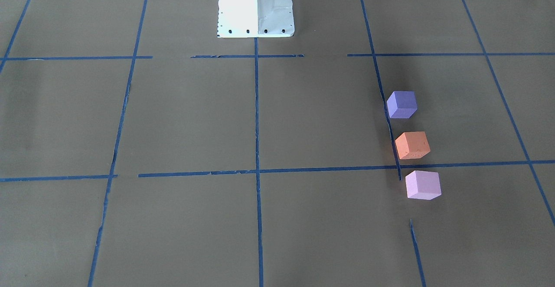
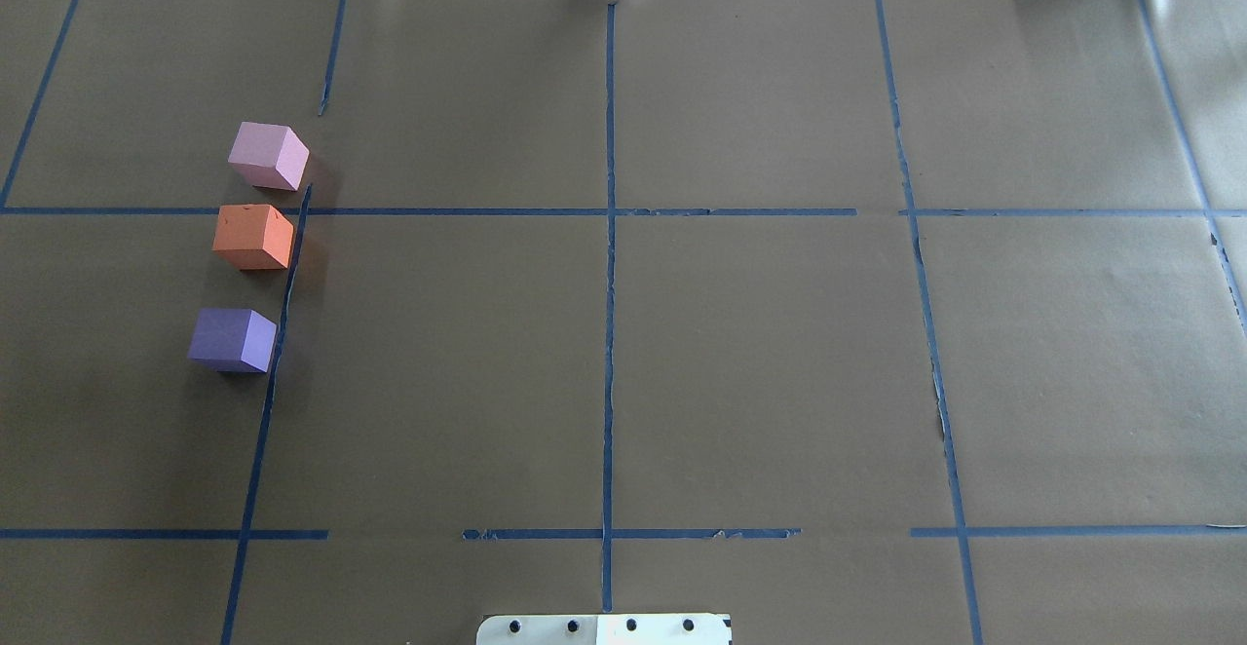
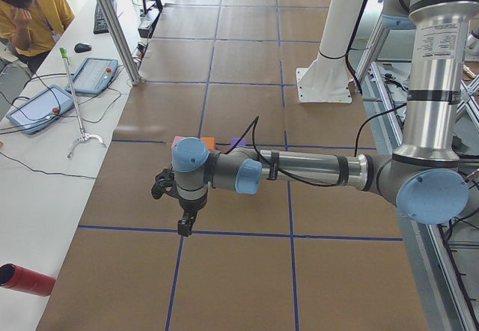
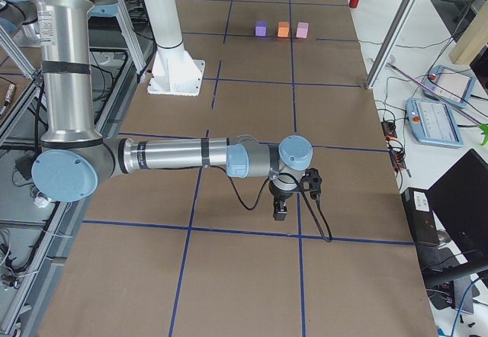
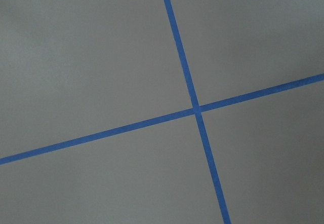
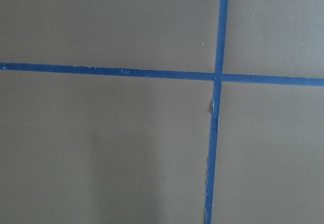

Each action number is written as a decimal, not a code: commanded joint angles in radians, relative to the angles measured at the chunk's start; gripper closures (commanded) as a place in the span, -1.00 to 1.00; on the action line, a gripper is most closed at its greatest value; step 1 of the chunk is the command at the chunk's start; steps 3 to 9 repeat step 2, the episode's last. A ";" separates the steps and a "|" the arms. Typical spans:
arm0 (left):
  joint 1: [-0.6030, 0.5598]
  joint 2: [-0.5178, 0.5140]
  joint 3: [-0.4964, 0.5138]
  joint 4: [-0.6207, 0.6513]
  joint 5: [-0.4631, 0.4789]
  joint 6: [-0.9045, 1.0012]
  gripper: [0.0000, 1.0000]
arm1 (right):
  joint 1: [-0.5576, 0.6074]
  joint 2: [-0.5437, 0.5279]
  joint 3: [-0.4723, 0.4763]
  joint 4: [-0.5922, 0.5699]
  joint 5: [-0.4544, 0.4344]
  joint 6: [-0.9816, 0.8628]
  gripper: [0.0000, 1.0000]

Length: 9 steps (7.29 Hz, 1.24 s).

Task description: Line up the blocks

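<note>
Three cubes stand in a spaced row on the brown table cover: the violet-purple block (image 1: 402, 104), the orange block (image 1: 412, 145) and the pale pink block (image 1: 422, 184). The overhead view shows the same row at the left, with pink (image 2: 268, 155), orange (image 2: 253, 236) and purple (image 2: 233, 339). My left gripper (image 3: 185, 226) shows only in the exterior left view, high over the table and nearer that camera than the blocks. My right gripper (image 4: 280, 211) shows only in the exterior right view, far from the blocks (image 4: 283, 29). I cannot tell whether either is open or shut. Both wrist views show only paper and tape.
The white robot base (image 1: 255, 9) stands at the table's middle edge. Blue tape lines (image 2: 610, 236) grid the brown cover. A person (image 3: 30, 13) sits at a side bench with teach pendants (image 3: 39, 110). A red cylinder (image 3: 26, 280) lies on that bench.
</note>
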 commanded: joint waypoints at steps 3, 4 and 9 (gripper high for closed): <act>0.000 0.002 0.009 0.008 -0.037 -0.002 -1.00 | 0.000 0.000 0.000 0.000 0.000 0.000 -1.00; 0.000 0.002 0.009 0.008 -0.037 -0.002 -1.00 | 0.000 0.000 0.000 0.000 0.000 0.000 -1.00; 0.000 0.002 0.009 0.008 -0.037 -0.002 -1.00 | 0.000 0.000 0.000 0.000 0.000 0.000 -1.00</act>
